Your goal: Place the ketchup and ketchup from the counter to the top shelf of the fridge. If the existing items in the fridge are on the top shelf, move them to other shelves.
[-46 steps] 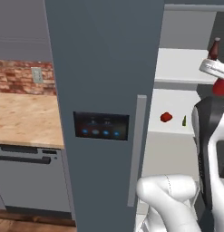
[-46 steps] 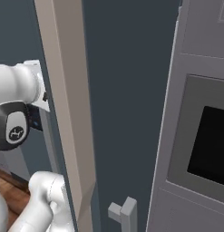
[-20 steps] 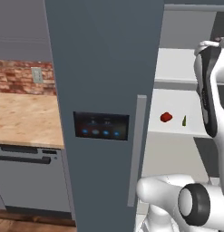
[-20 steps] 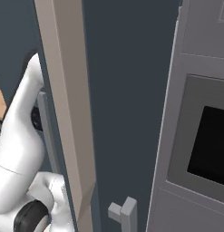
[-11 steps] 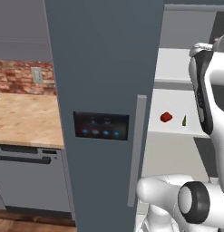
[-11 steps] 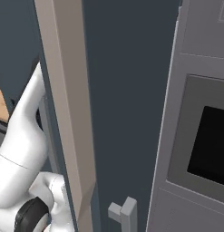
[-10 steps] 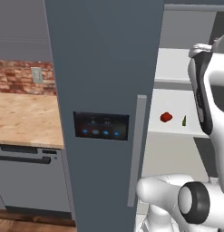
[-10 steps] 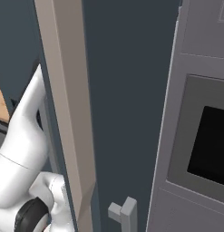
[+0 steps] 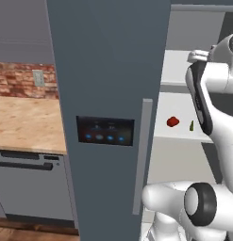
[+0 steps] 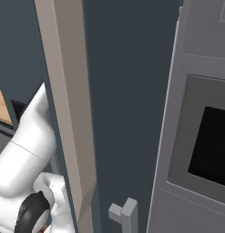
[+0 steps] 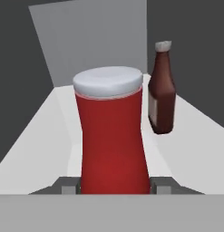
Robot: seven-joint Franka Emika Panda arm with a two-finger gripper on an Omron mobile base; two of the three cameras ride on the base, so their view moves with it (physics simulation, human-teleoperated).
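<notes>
While gripping red ketchup (image 11: 111,136), hand (image 11: 114,186) seemingly level.

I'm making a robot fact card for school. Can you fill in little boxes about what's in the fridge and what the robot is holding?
gripper: closed on the red ketchup bottle
red ketchup bottle: upright, white cap on top
brown ketchup bottle: standing on the white shelf, behind the red one, apart from it
lower shelf: small red lump and tiny green thing
fridge door: open
</notes>
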